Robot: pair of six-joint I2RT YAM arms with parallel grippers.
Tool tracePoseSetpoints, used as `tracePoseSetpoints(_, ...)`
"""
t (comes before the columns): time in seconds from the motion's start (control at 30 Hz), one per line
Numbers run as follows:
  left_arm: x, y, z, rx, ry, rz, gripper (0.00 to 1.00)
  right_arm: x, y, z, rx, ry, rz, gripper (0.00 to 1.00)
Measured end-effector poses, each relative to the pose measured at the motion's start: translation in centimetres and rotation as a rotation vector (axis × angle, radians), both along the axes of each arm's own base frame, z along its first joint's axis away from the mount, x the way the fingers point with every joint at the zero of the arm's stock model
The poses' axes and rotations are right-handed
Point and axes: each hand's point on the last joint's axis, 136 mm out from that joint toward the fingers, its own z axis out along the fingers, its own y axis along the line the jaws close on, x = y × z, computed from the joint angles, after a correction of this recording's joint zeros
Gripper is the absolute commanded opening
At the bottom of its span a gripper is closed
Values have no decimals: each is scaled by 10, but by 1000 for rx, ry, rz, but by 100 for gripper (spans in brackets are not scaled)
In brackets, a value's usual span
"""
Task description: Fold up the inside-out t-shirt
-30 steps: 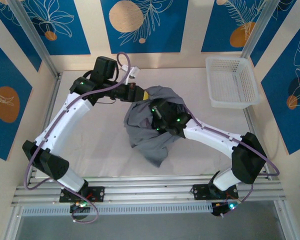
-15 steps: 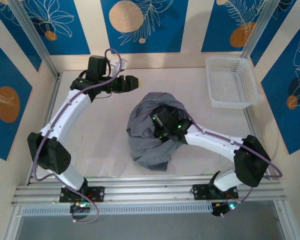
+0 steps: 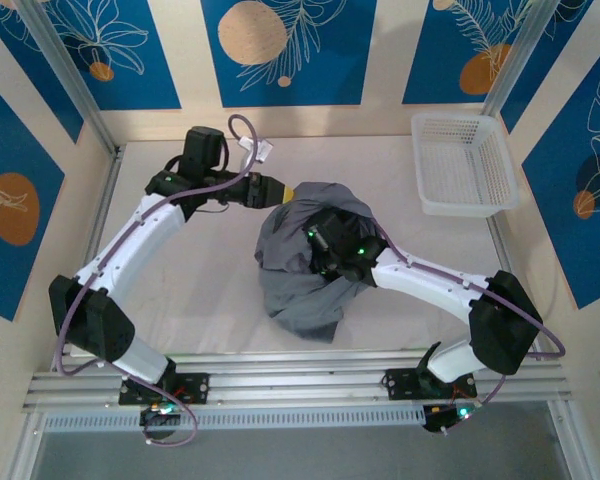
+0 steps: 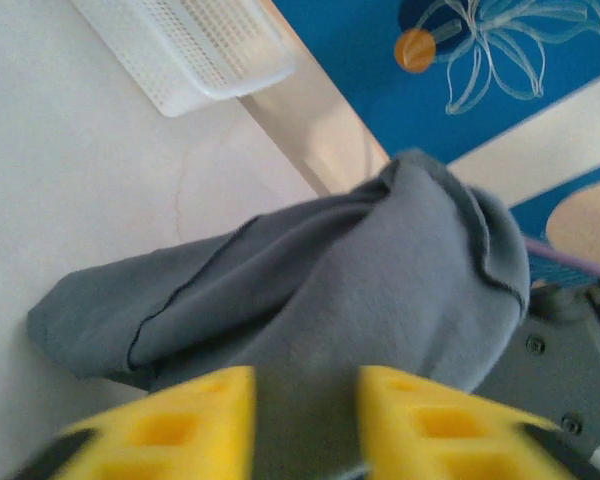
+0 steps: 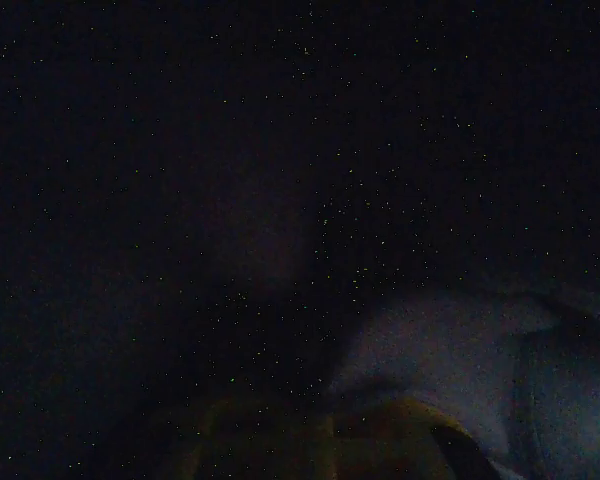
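No fold yet — the shirt (image 3: 302, 268) sits heaped on the bench (image 3: 205, 295), left fingers (image 4: 175, 432) part open astride a ridge, right fingers (image 5: 405, 438) buried in cloth, shut.

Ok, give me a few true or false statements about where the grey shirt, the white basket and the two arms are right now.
1. The slate-grey cloth t-shirt lies spread flat. False: it is bunched in a heap in the middle of the table.
2. The white plastic mesh basket stands empty, apart from the shirt. True.
3. The left tool has its yellow fingers at the heap's far-left edge, with grey cloth showing between them. True.
4. The right arm hangs clear of the shirt. False: its wrist end is sunk into the heap.
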Motion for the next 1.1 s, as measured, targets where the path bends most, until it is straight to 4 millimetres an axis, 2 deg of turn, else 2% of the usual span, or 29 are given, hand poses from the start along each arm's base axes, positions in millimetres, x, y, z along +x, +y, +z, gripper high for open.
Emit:
tracePoseSetpoints(0.03, -1, -1, -1, 2, -6, -6, 0, 0, 0, 0, 0, 0, 0, 0)
tracePoseSetpoints(0.27, 1, 1, 3, 11, -33, 19, 0, -1, 1, 0, 4, 4, 5, 0)
tracePoseSetpoints(0.53, 43, 18, 10, 99, -89, 252, 0, -7, 4, 2, 15, 21, 23, 0)
tracePoseSetpoints(0.57, 44, 19, 10, 97, -88, 256, 2, -8, 4, 2, 15, 20, 24, 0)
tracePoseSetpoints(0.6, 44, 18, 11, 86, -93, 251, 19, -8, 4, 2, 15, 20, 25, 0)
tracePoseSetpoints(0.63, 42, 14, 14, 64, -107, 226, 34, -8, 4, 2, 16, 20, 25, 0)
tracePoseSetpoints(0.7, 29, 3, 18, 42, -153, 147, 46, -8, 4, 3, 18, 18, 25, 0)
tracePoseSetpoints(0.77, 5, -13, 19, 66, -239, 49, 47, -6, 3, 3, 18, 17, 21, 0)
tracePoseSetpoints(0.83, -29, -33, 24, 94, -361, -66, 46, -6, 3, 3, 17, 16, 22, 0)
tracePoseSetpoints(0.9, -49, -41, 33, 105, -486, -127, 47, -7, 3, 3, 16, 10, 31, 0)
tracePoseSetpoints(1.1, -43, -30, 47, 184, -697, -124, 55, -7, 3, 3, 18, 13, 34, 0)
